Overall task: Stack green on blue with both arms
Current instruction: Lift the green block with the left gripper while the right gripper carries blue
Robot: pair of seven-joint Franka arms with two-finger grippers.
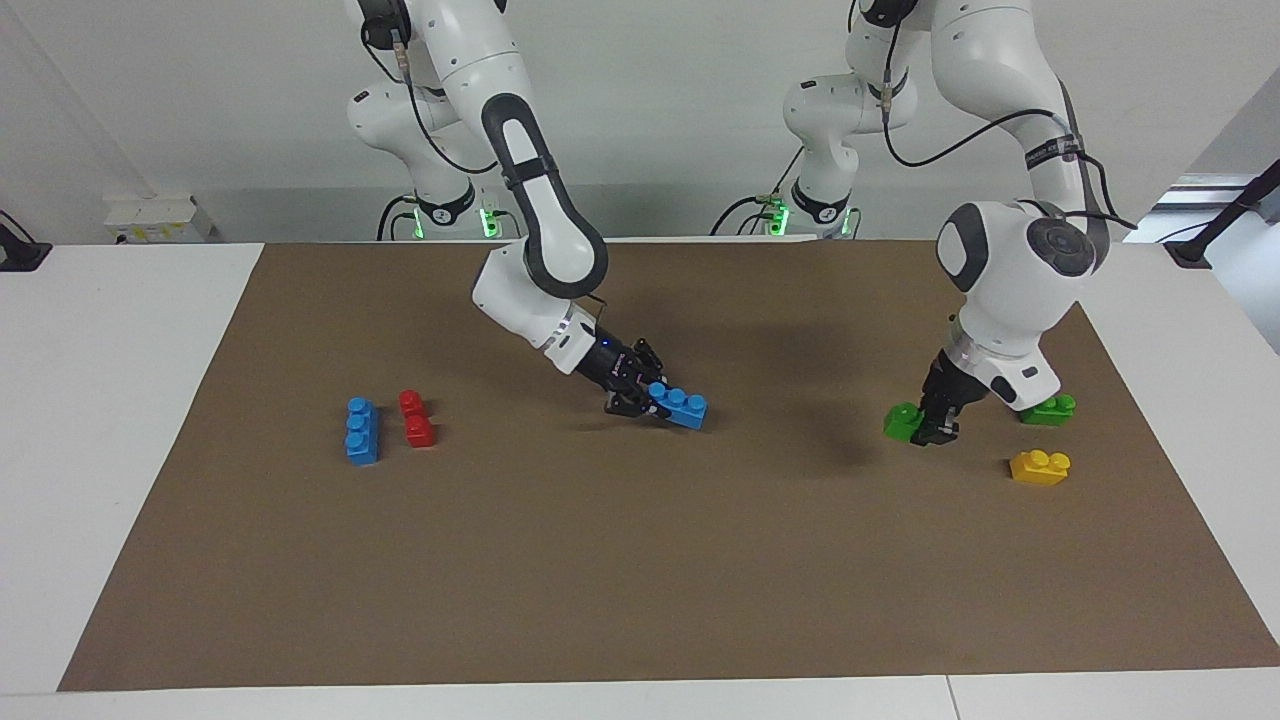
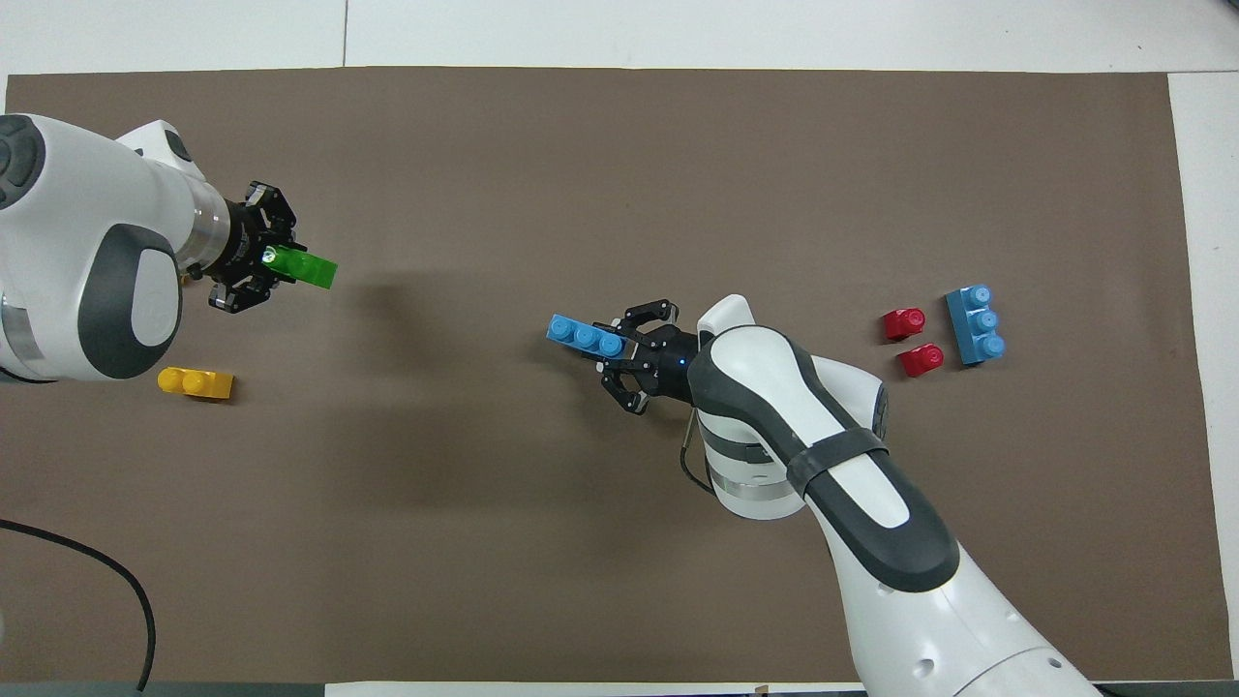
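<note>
Right gripper [image 1: 648, 402] clamped on blue brick [image 1: 679, 406], held just above mid-mat. Left gripper [image 1: 930, 428] clamped on green brick [image 1: 902, 421], raised. Recommended: level studs, align, press squarely.

The bricks, blue [image 1: 678, 406], green [image 1: 903, 421], red [image 1: 416, 418] and yellow [image 1: 1039, 467], look like smooth, slightly glossy plastic. The brown mat [image 1: 640, 560] is matt, paper-like. Arm shells [image 1: 1010, 270] are glossy white plastic; the worktop [image 1: 110, 400] is smooth white.
</note>
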